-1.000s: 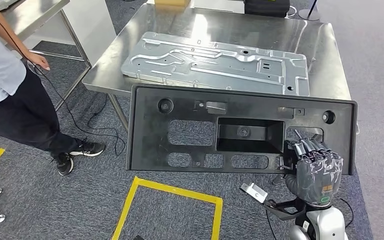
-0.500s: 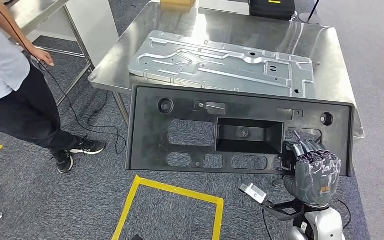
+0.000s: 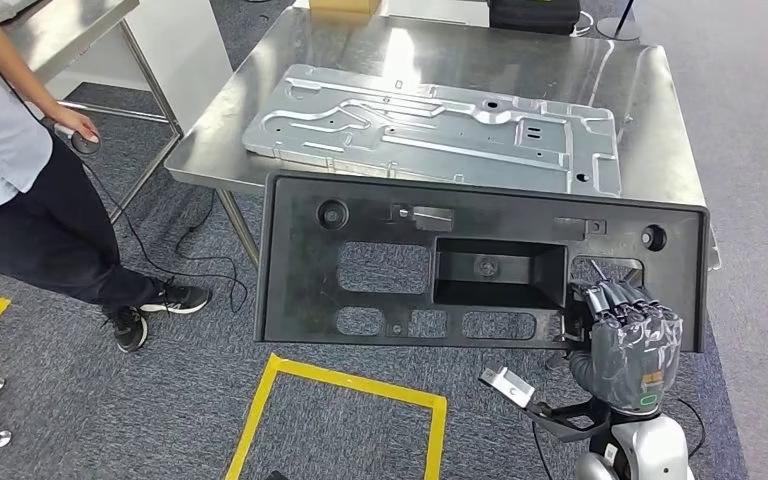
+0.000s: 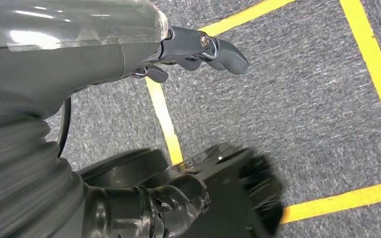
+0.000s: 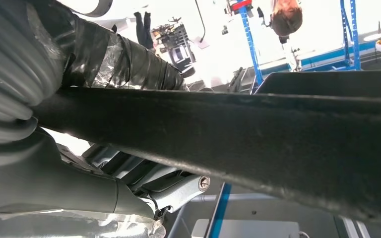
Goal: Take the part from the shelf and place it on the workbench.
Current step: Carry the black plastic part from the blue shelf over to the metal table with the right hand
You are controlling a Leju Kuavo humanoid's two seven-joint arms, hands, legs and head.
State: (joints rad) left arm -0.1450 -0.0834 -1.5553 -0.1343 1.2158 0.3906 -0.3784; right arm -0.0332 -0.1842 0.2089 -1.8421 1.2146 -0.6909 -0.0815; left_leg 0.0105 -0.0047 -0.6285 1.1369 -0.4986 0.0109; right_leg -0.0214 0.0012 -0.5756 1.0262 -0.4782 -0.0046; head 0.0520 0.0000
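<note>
The part is a large black plastic panel (image 3: 300, 260) with several cut-outs and a boxed recess. It is held upright in the air just in front of the steel workbench (image 3: 440, 55), its top edge level with the bench's near rim. My right hand (image 3: 625, 335) grips its lower right corner. In the right wrist view the panel's edge (image 5: 258, 134) crosses the picture, with my right hand (image 5: 54, 183) wrapped around it. My left hand (image 4: 129, 54) hangs over the grey carpet, fingers apart, holding nothing.
A big stamped silver metal plate (image 3: 430, 125) lies across the workbench's near half. A black case (image 3: 535, 12) and a cardboard box (image 3: 340, 5) sit at its far edge. A person (image 3: 20, 180) stands at left holding a cabled device. Yellow tape (image 3: 340, 380) marks the floor.
The whole view swayed slightly and came back, so the camera moved. The panel stays gripped in my right hand at the same height. The person's hand shifted a little.
</note>
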